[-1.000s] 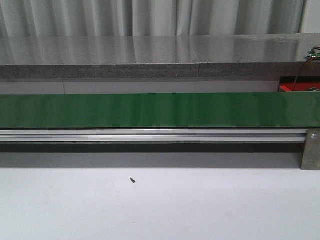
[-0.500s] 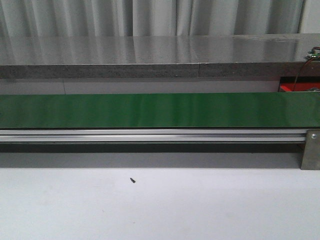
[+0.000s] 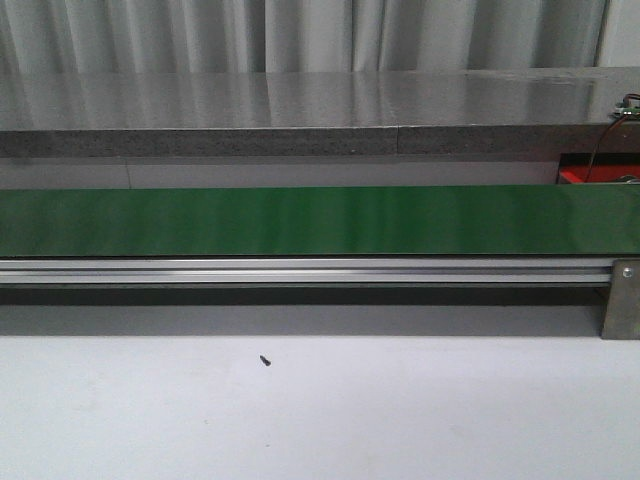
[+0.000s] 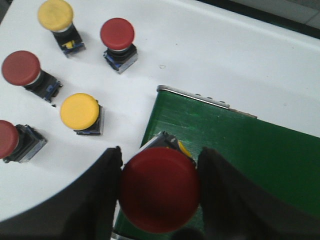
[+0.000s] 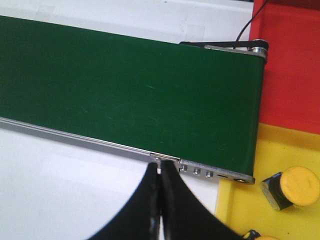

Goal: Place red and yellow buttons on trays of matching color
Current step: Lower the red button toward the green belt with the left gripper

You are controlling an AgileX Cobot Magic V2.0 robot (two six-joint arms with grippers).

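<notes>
In the left wrist view my left gripper (image 4: 160,187) is shut on a red button (image 4: 159,189), held over the near end of the green belt (image 4: 250,160). On the white table beside it stand red buttons (image 4: 117,34) (image 4: 21,68) (image 4: 6,139) and yellow buttons (image 4: 55,14) (image 4: 79,110). In the right wrist view my right gripper (image 5: 160,172) is shut and empty over the belt's rail by its other end. A red tray (image 5: 290,65) and a yellow tray (image 5: 240,210) lie there; a yellow button (image 5: 297,186) lies on the yellow tray.
The front view shows the green belt (image 3: 320,220) running across, its aluminium rail (image 3: 300,270), a grey shelf (image 3: 300,110) behind and a small dark screw (image 3: 265,360) on the white table. Neither arm shows there. A second yellow button edge (image 5: 260,237) sits on the yellow tray.
</notes>
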